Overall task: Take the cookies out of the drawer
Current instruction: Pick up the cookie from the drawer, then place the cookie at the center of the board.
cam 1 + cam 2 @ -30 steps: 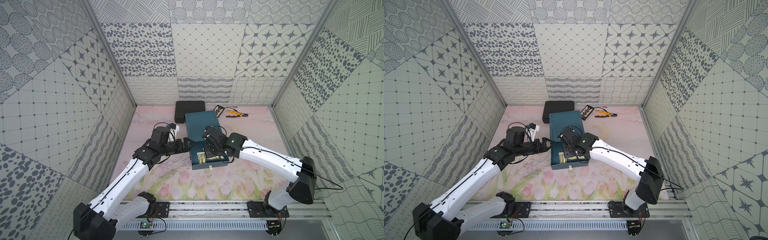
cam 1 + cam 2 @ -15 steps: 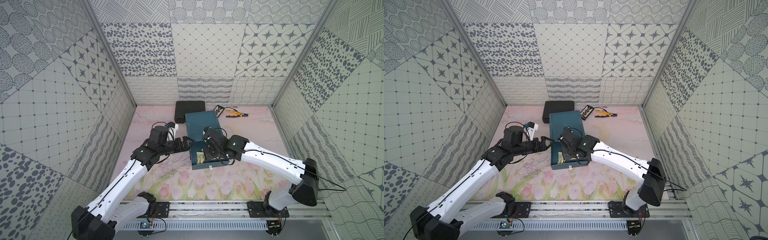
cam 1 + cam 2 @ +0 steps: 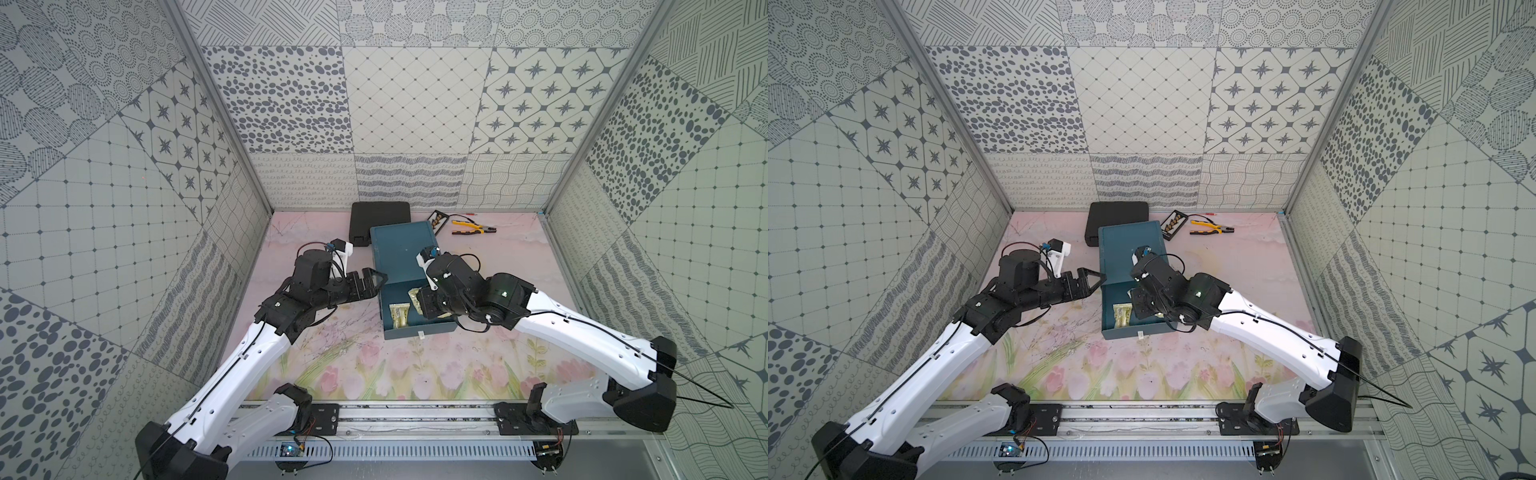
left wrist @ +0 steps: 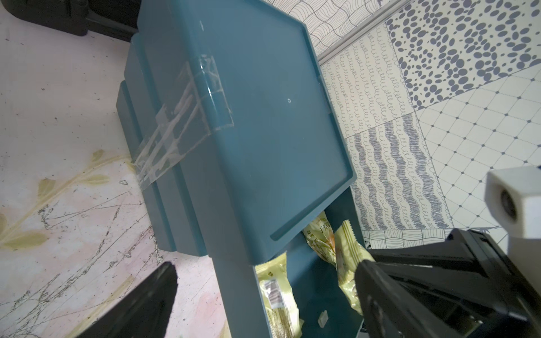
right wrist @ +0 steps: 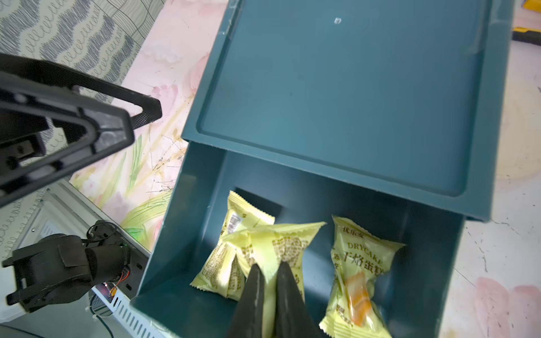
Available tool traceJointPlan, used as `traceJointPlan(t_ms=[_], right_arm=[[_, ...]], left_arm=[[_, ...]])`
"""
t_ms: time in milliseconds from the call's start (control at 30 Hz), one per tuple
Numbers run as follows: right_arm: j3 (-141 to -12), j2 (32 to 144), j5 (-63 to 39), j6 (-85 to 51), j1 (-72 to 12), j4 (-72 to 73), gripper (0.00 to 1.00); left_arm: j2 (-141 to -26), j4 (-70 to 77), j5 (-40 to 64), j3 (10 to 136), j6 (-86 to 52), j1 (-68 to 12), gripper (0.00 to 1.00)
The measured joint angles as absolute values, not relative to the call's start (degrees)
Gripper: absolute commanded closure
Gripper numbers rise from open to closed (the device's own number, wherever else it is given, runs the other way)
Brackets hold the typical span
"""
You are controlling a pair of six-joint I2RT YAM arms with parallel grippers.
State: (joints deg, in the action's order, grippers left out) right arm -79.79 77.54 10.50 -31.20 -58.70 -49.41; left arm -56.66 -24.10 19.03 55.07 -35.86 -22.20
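right gripper [image 5: 269, 267] – my jaws pinched nearly closed on the middle packet [image 5: 281, 243] of 3 cookies [image 5: 360, 269] in the drawer [image 5: 433, 263] | its long axis runs away past the tips | left gripper [image 3: 376, 280] – wide, empty, beside drawer

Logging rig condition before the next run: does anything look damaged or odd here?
Yes. Wrinkled clear tape runs from the side of the teal drawer unit down onto the table, apparently fixing it there. The table surface beside it is only printed with dark marks.
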Motion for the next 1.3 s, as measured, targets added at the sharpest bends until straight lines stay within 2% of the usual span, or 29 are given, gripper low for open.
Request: traceJointPlan(t_ms=[367,600,1033,1300], right_arm=[[-81.58,74.72,8.56,-28.99,-54.24,-49.08,0.96],[-83.44,71.42,2.02,-26.52,-41.98,-48.99,0.96],[-82.85,72.03,-8.64,-20.49,-19.22,-48.66,0.96],[-76.09,77.36,-8.4,-16.43,-15.33,-47.7,0.96]], left_arm=[[-57.87,-26.22,19.64,61.21,-36.01,-22.2,0.01],[-62.92,-26.13,20.84,67.81,-36.71,-24.08,0.01],[-76.6,-23.09,22.0,80.44,-37.78,-36.18,0.01],[-85.36,-21.02,23.16,85.67,-39.07,-40.93,0.01]])
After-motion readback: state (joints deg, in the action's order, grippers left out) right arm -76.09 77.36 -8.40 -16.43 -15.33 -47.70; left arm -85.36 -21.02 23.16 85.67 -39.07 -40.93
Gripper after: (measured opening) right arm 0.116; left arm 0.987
